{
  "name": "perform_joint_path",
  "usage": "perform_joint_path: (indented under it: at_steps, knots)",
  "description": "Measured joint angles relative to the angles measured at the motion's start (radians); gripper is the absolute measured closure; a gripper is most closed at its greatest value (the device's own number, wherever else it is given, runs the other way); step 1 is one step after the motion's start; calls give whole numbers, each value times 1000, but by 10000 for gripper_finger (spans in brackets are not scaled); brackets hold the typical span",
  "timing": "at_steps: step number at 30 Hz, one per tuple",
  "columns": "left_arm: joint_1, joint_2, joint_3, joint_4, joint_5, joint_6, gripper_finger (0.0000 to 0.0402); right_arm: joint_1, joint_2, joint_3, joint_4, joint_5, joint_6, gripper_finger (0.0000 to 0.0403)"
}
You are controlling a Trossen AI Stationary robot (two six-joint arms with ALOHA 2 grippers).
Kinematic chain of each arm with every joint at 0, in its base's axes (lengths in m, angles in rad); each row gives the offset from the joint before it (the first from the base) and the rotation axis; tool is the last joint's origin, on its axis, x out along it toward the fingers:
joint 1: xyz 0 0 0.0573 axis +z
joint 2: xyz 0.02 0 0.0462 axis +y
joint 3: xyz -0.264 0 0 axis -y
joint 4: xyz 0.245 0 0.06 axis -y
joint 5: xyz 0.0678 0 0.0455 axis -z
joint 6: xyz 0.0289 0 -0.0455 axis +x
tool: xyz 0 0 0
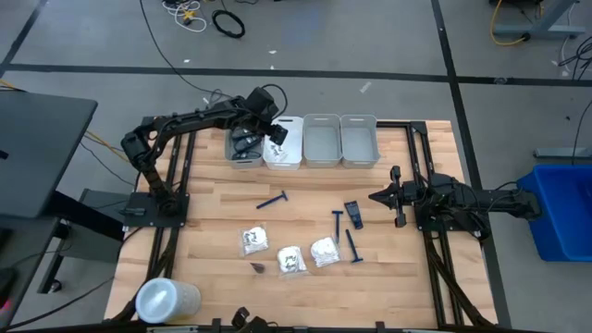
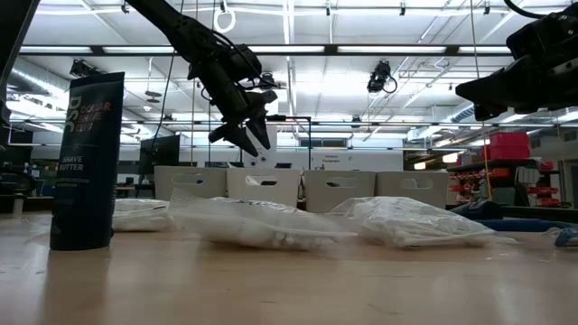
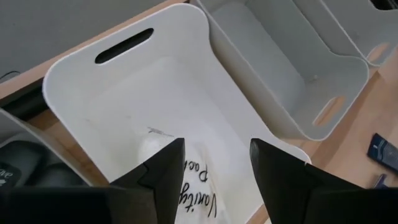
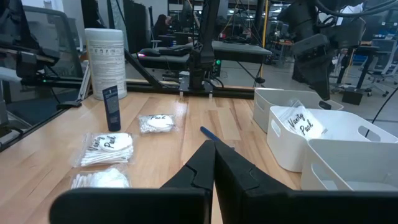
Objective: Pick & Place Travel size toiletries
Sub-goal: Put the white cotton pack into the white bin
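My left gripper (image 3: 214, 168) hangs open above the white bin (image 1: 285, 154), second from the left in the row at the table's far edge. A white packet (image 4: 301, 121) with dark print lies inside that bin, leaning on its wall below the fingers and apart from them. Dark oval cases (image 1: 244, 143) lie in the grey bin to its left. On the table lie three white packets (image 1: 290, 260), three blue razors (image 1: 338, 220) and a dark case (image 1: 352, 214). My right gripper (image 1: 375, 196) waits shut near the table's right edge.
Two more grey bins (image 1: 340, 139) stand to the right of the white one. A white wipes canister (image 1: 166, 298) stands at the near left corner. A small dark item (image 1: 258, 267) lies beside the packets. Bare wood shows between the bins and the scattered items.
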Motion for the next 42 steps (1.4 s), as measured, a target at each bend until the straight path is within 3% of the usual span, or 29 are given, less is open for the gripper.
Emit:
perform_joint_path:
  at_steps: [4,14,23,42]
  knots:
    - [-3,0,0,-12,12,14,224,0,0,0,0,0,0,389]
    - [-9,0,0,-91,23,70,327,0,0,0,0,0,0,389]
    - [-20,0,-31,-92,5,99,394,0,0,0,0,0,0,389]
    - [-22,0,-108,-51,-1,112,391,0,0,0,0,0,0,389]
